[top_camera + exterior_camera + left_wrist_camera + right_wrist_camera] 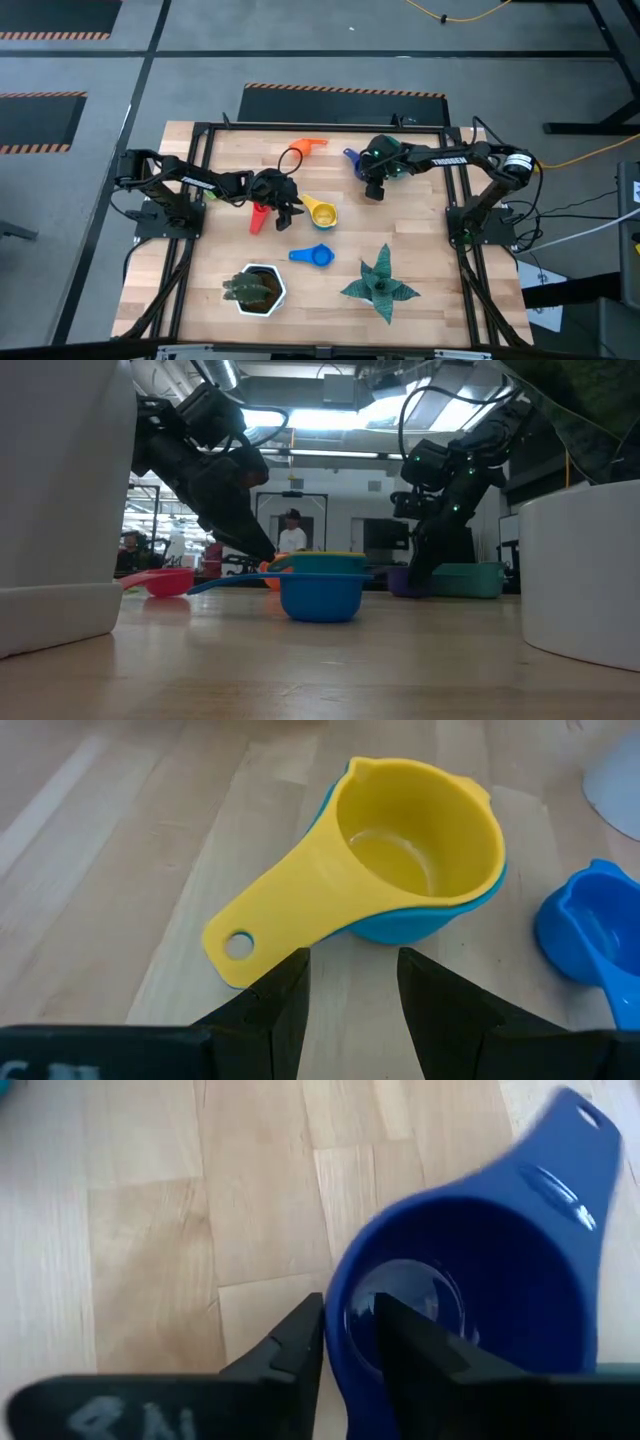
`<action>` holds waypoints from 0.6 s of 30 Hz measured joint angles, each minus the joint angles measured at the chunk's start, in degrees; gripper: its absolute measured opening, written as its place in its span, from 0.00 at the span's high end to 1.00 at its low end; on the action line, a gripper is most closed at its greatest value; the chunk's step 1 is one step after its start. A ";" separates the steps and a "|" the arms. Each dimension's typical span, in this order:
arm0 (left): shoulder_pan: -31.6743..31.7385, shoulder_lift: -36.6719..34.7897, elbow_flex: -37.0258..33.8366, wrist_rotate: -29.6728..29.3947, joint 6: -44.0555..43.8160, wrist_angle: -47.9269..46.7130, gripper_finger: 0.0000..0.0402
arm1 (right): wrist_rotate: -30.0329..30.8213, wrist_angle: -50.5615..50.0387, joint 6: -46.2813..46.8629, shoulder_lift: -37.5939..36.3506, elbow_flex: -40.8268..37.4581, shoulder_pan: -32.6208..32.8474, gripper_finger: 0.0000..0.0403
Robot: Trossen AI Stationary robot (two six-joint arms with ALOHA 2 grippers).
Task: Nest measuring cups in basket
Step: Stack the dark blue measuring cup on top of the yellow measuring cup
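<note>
The right gripper (348,1342), at the high view's upper centre, pinches the dark blue cup (480,1270) rim; lift straight.

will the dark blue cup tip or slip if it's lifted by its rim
Probably stiff and light: the dark blue cup looks like moulded plastic. Its glossy wall may slip between the right gripper fingers. The long handle sticks out one side, so it could tilt that way.

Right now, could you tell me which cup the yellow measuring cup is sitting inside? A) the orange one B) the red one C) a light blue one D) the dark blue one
C: the left wrist view shows the yellow cup nested in a light blue cup, whose rim peeks out beneath it.
</note>
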 joint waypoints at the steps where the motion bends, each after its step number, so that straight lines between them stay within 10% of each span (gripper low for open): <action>1: -0.21 0.00 0.00 0.21 -0.06 0.00 0.64 | 0.00 0.00 0.00 0.00 0.00 0.00 0.79; 8: -2.17 0.00 0.00 0.55 -0.10 -0.01 0.64 | -0.19 0.06 0.33 0.00 0.00 0.19 0.96; 18: -2.94 0.00 0.00 0.11 -0.13 -0.01 0.64 | -4.19 -2.18 5.03 -0.02 5.55 4.68 0.96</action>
